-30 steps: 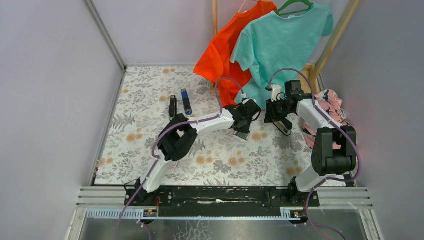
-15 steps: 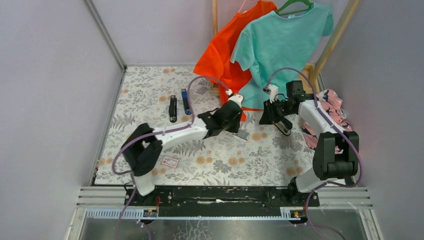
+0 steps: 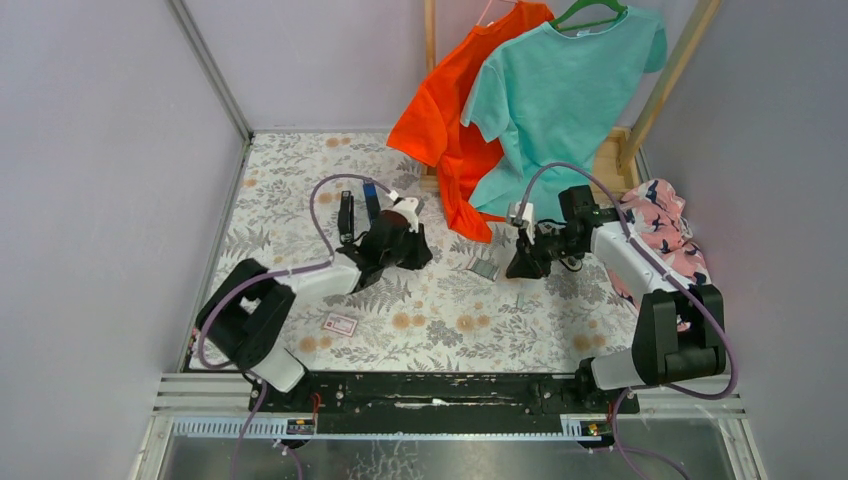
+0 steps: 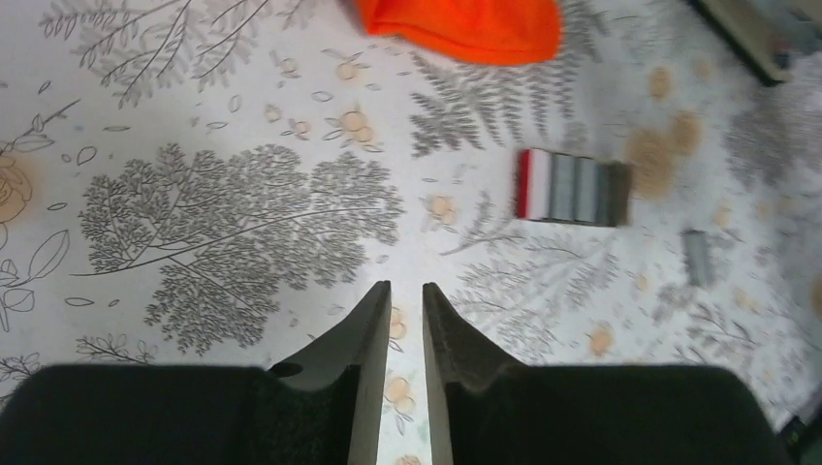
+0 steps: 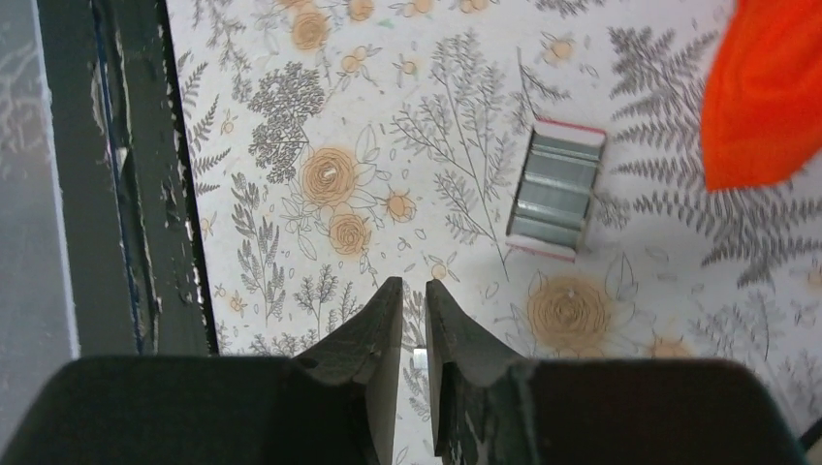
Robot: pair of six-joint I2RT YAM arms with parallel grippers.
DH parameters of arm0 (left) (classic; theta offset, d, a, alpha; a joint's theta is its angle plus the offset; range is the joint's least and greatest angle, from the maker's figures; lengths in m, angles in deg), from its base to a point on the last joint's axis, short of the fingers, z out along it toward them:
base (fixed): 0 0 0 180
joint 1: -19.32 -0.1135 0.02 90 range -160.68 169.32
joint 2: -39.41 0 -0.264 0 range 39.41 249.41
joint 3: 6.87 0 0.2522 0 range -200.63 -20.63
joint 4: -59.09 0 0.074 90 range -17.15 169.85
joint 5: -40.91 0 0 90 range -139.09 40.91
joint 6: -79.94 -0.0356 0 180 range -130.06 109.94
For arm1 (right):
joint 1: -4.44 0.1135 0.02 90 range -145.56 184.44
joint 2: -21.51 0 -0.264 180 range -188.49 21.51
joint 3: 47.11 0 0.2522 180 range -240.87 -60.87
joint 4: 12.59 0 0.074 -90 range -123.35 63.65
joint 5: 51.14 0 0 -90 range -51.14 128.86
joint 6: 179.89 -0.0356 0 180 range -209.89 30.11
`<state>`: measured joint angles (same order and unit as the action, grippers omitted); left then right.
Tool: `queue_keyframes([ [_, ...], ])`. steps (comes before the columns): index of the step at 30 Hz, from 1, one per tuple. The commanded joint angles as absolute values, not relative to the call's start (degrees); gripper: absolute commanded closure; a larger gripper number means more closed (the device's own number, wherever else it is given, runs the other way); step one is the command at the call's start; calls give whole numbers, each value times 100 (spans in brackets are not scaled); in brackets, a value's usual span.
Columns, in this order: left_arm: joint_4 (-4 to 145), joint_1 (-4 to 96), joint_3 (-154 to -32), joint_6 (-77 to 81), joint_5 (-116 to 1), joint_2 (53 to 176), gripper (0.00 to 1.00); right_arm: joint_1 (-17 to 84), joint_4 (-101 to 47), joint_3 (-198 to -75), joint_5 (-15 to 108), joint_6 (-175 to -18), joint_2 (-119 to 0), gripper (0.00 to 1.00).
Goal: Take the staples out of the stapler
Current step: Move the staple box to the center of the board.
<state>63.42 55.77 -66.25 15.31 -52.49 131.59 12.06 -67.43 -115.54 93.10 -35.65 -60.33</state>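
The stapler [image 4: 754, 37] shows only as a dark bar with a pale edge at the top right of the left wrist view; in the top view my right arm covers it. A short silvery strip of staples [image 4: 696, 257] lies on the floral cloth, also seen as staples [image 3: 520, 298]. My left gripper [image 3: 422, 254] [image 4: 405, 287] hovers left of centre, shut to a slit with nothing in it. My right gripper [image 3: 513, 270] [image 5: 414, 283] is shut to a slit. A silvery bit shows deep in its gap; I cannot tell whether it is pinched.
An open red-edged box of grey staple strips [image 3: 484, 267] [image 4: 572, 189] [image 5: 557, 189] lies between the grippers. A black bar [image 3: 345, 215] and a blue-and-black bar [image 3: 372, 200] lie far left. A red-and-white card [image 3: 340, 324] lies nearer. Orange shirt [image 3: 440, 110] and teal shirt [image 3: 560, 90] hang behind.
My left arm has swung left, away from the box of staple strips. My right gripper has moved left and nearer, off the stapler and towards the box.
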Motion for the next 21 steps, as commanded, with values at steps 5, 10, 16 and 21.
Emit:
queue_keyframes([
  [5, 3766, 5624, -5279, 922, -5388, 11318, 69, 1886, -7133, -11325, 9576, -1585, -5949, 79],
  [10, 2852, 5476, -4439, 1152, -5078, 10666, 25, 2558, -6339, -11215, 8993, -2432, -5931, 79],
  [16, 2458, 5028, -4091, 1802, -5935, 10615, 0, 3086, -6079, -11309, 8471, -2969, -6270, 79],
  [21, 2451, 4840, -3871, 1893, -6117, 10240, 0, 3465, -5884, -11348, 8069, -3221, -6475, 79],
])
